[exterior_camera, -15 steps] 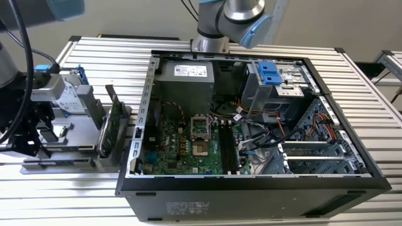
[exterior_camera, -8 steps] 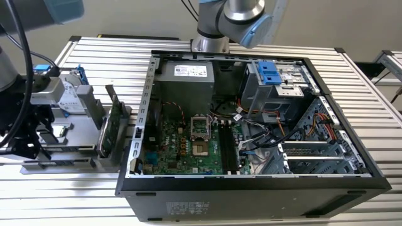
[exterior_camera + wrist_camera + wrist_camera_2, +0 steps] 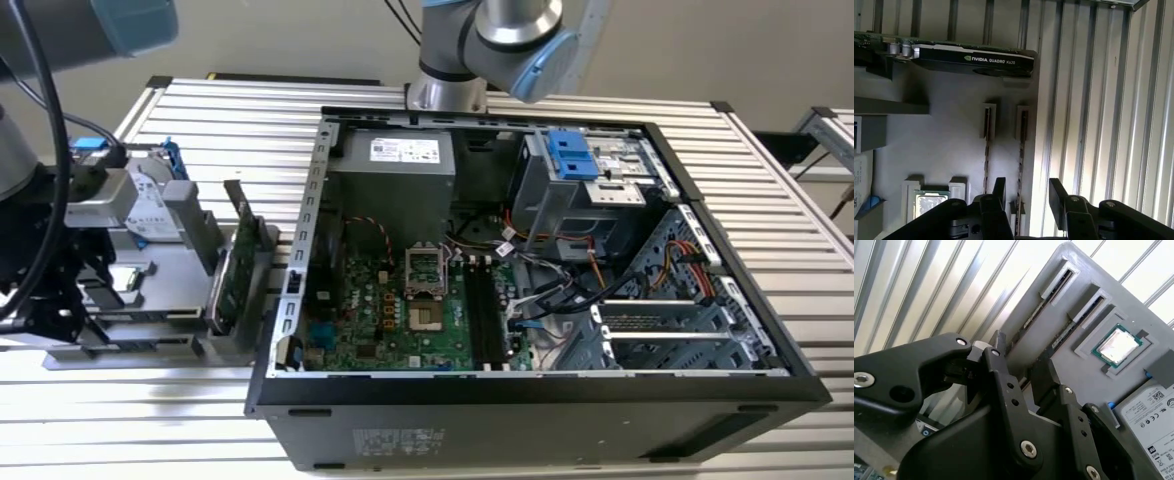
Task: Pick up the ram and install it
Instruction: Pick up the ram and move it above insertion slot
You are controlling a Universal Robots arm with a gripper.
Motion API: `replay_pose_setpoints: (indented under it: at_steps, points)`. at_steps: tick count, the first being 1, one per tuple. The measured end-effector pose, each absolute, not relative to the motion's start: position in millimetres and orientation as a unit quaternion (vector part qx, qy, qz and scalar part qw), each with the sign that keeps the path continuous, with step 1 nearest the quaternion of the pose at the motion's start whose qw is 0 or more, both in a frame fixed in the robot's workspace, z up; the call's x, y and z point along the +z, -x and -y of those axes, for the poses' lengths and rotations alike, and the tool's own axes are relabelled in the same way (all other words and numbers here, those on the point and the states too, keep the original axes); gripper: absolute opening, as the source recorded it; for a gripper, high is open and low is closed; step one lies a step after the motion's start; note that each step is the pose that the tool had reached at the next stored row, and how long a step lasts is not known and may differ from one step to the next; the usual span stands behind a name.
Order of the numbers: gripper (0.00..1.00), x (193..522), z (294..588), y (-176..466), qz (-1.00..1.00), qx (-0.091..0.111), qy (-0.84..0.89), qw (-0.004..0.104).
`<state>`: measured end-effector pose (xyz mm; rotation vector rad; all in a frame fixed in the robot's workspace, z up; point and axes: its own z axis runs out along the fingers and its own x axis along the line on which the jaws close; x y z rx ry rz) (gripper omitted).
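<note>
We see the gripper point(image 3: 1028, 194) above the grey holder point(image 3: 944, 140) on the slatted tabletop point(image 3: 1104, 125). Its jaws stand open with nothing in their grip. The ram point(image 3: 1021, 150) stands on edge in its slot in the holder, in line with the gap between the jaws. A second stick point(image 3: 987, 150) sits just beside it, with a processor chip point(image 3: 929, 202) and a graphics card point(image 3: 974, 59) nearby. The open computer case point(image 3: 534, 250) lies right beside the holder.
</note>
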<state>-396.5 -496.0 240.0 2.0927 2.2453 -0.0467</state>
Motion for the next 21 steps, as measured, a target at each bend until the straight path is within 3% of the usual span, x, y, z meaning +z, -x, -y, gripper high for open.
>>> replay_pose_setpoints:
  at_steps: [21]
  points:
    - [1.00,218.6,495.9,396.5,-0.731,-0.017,-0.681,0.037]
